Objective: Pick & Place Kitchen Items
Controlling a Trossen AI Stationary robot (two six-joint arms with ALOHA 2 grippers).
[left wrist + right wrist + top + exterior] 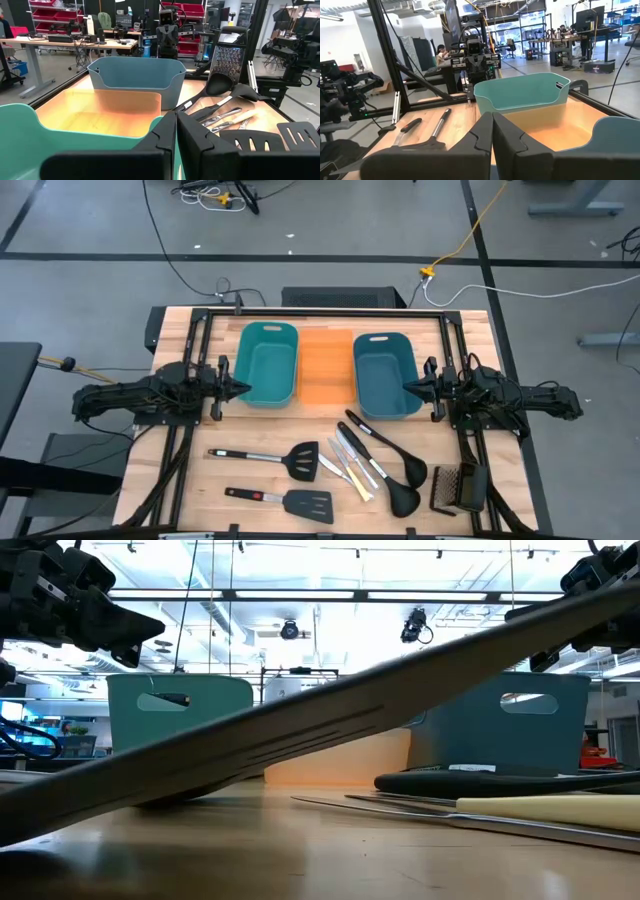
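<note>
Three tubs stand side by side along the far half of the desk (170, 330) — a teal tub (269, 363), an orange tub (325, 366) and a blue tub (386, 372). The left gripper (243, 389) hangs just beside the teal tub's outer wall with its fingers (165, 137) clenched together on nothing; the right gripper (409, 387) hangs just beside the blue tub's outer wall, its fingers (485, 131) likewise pressed shut and empty. All the kitchen items lie on the near half of the desk, none in a tub. One black slotted spatula (268, 456) lies near the left side with its head toward the middle, and a second spatula (285, 501) lies closer to the front edge, roughly parallel to it. Between the spatulas and the ladles rest the small knives (347, 465), silver and pale yellow, angled and close together. Two black ladles (392, 463) lie just beside them, bowls toward the front — their handles reach up toward the blue tub. A dark grater (458, 488) lies at the front right corner.
</note>
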